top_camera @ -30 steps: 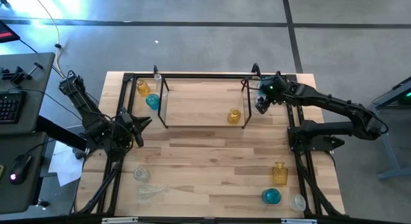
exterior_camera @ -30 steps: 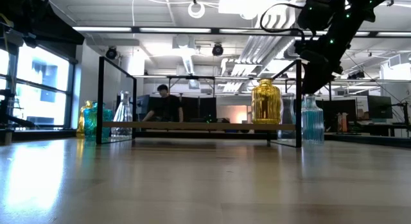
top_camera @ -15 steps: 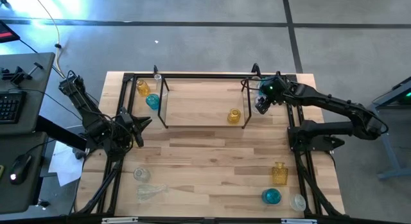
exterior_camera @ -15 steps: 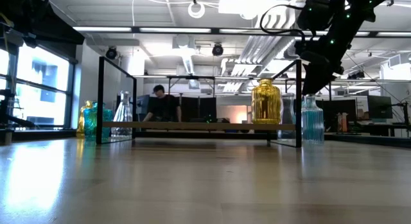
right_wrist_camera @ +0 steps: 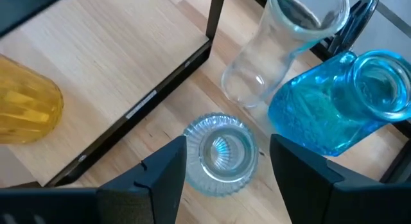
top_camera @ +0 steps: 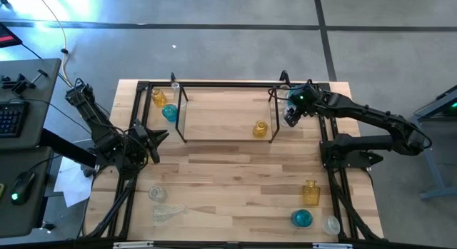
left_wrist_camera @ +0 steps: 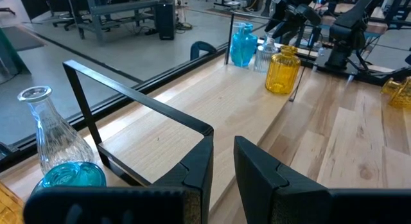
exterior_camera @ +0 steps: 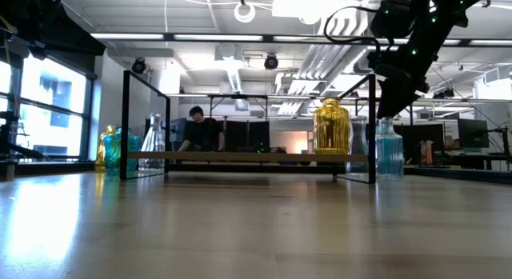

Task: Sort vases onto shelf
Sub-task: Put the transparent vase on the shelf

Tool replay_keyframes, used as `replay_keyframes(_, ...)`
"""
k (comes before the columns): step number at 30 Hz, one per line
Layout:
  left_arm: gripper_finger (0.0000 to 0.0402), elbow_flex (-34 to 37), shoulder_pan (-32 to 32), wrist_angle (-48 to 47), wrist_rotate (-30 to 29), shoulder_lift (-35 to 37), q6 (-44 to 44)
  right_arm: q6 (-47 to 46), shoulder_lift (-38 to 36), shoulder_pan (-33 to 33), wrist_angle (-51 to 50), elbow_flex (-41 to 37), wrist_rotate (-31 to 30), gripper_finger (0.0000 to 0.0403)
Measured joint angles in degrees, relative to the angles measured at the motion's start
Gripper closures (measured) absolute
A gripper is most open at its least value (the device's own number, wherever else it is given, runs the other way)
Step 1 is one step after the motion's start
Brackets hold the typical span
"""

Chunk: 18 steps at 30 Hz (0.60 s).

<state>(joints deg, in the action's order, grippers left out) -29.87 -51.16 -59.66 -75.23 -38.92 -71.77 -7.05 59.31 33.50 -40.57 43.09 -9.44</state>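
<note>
Clear ribbed vase | round, translucent, upright beside shelf | right gripper spread, straddling it | left gripper nearly together, empty

The yellow vase is cut off by the picture's edge — only part shows. In the high view the right claw covers the vases beneath it — too small to tell apart.

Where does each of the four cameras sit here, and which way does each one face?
High view: above the table, looking straight down; both arms and the shelf show.
Low view: at table-top height, looking level at the shelf; both arms hang in from above.
Left wrist view: on the left arm, looking along the shelf; left gripper fingers nearly closed.
Right wrist view: on the right arm, looking down; right gripper fingers straddle a clear ribbed vase.
Shared: the yellow vase on the shelf appears in every view.
</note>
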Motion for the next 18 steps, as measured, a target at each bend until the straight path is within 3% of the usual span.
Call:
replay_keyframes(11,0.0346,0.0,0.0,0.0,0.1,0.0,0.0,0.0,0.0,1.5,-1.2,0.0,0.9,0.0199)
replay_keyframes(18,0.0346,0.0,0.0,0.0,0.1,0.0,0.0,1.0,0.0,2.5,-1.1,0.0,2.5,0.0242)
